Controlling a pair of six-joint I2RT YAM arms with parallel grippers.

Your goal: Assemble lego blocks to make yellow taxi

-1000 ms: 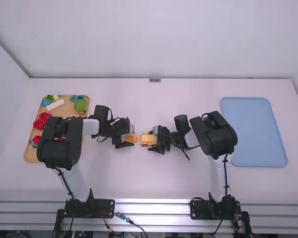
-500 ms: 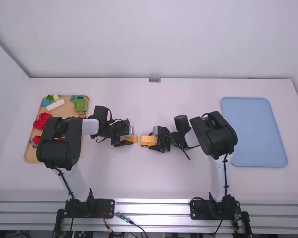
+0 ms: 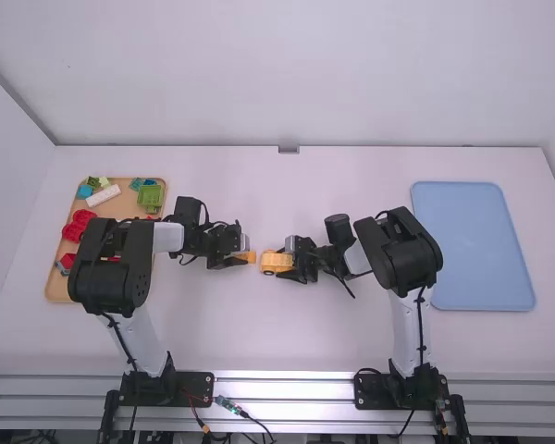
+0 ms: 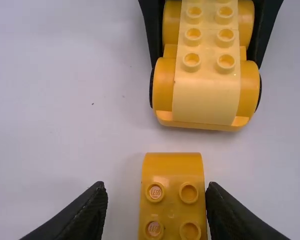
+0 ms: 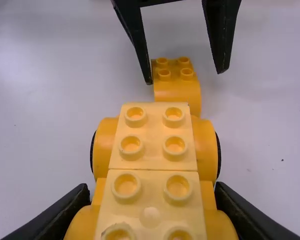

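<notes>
The left tool point(image 3: 240, 257) had its fingers spread, one on each side of the small orange block point(image 4: 172, 167); one finger was at the block's side, the other well apart from it. The right tool point(image 3: 286, 263) was pinching the yellow car point(image 4: 206, 95) between its fingers, from the two sides that bore the wheels.

The block lay on the counter point(image 3: 213, 333), studs up, its rounded, smooth end toward the car. The car was just beside it, a narrow gap between them. Paler yellow pieces with studs ran along the car's top, and a smooth curved end faced the block.

Both sat near the middle of the counter, between the two arms. On the left stood a wooden tray point(image 3: 57, 295), partly hidden beneath the left arm point(image 3: 116, 268). It held a red piece point(image 3: 78, 223), a blue one point(image 3: 84, 191), a white brick point(image 3: 103, 195) and a green piece point(image 3: 150, 195). On the right, beyond the right arm point(image 3: 398, 250), was a blue tray point(image 3: 472, 245).
</notes>
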